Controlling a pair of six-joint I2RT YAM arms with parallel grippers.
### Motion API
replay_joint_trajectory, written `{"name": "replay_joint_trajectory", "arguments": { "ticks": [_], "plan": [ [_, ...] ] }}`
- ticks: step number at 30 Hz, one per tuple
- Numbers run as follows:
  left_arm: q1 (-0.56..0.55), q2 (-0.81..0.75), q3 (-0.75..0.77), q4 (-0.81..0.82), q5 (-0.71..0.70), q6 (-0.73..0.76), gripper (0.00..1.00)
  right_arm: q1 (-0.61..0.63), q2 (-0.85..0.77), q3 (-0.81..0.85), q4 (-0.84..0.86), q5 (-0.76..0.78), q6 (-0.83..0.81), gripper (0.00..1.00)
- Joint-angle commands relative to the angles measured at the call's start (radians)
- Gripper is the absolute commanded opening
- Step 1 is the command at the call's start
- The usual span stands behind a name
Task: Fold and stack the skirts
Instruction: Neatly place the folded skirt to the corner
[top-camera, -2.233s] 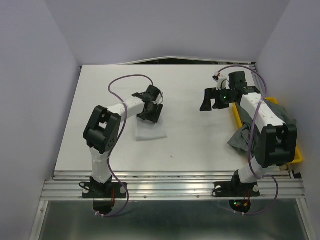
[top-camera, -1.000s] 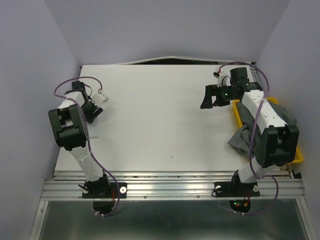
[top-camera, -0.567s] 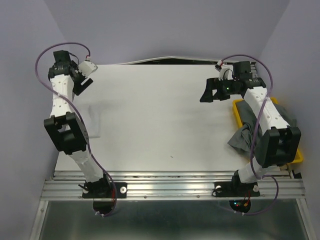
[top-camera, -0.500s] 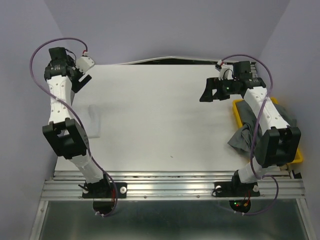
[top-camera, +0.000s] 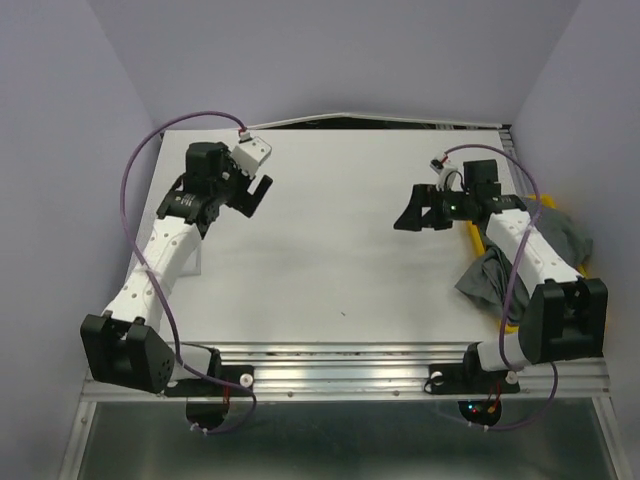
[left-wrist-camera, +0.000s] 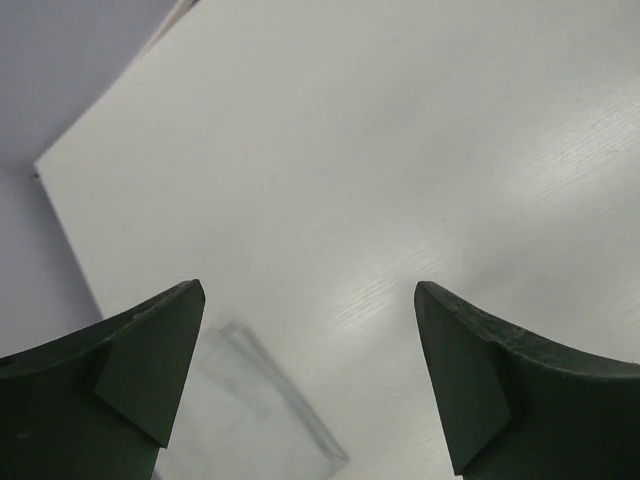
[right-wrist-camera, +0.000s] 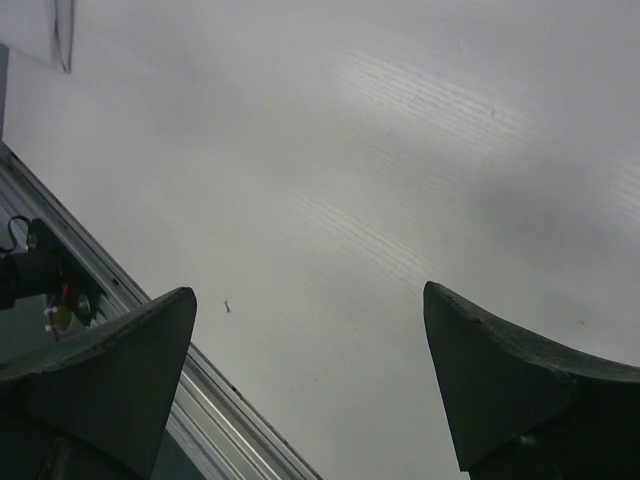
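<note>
The white skirt (left-wrist-camera: 240, 410) lies folded flat on the table's left side. It is faint in the top view (top-camera: 196, 262), partly under my left arm. My left gripper (top-camera: 250, 190) hovers beyond it and to its right, open and empty, its jaws (left-wrist-camera: 308, 290) wide apart over bare table. The grey skirts (top-camera: 488, 276) lie in a crumpled heap at the right, spilling from the tray onto the table. My right gripper (top-camera: 410, 215) hangs over the table left of that heap, open and empty (right-wrist-camera: 310, 292).
The yellow tray (top-camera: 588, 264) sits at the right edge under the grey heap. The metal rail (right-wrist-camera: 120, 300) runs along the table's near edge. Purple walls close in the left, back and right.
My left arm has swung from the far left corner back over the table, past the white skirt. My right gripper has shifted slightly nearer. The white skirt was earlier moved from the middle to the left.
</note>
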Motion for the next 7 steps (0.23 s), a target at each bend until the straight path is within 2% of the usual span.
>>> {"name": "replay_joint_trajectory", "arguments": {
  "ticks": [1, 5, 7],
  "plan": [
    [-0.033, -0.004, -0.122, 0.183, 0.030, -0.220, 0.99, 0.017, -0.054, -0.151, 0.135, 0.031, -0.028, 1.00],
    [-0.061, -0.011, -0.271, 0.294, -0.007, -0.237, 0.99, 0.027, -0.066, -0.260, 0.172, 0.070, -0.071, 1.00],
    [-0.067, -0.015, -0.299, 0.308, -0.045, -0.239, 0.98, 0.027, -0.075, -0.284, 0.172, 0.082, -0.102, 1.00]
  ]
}}
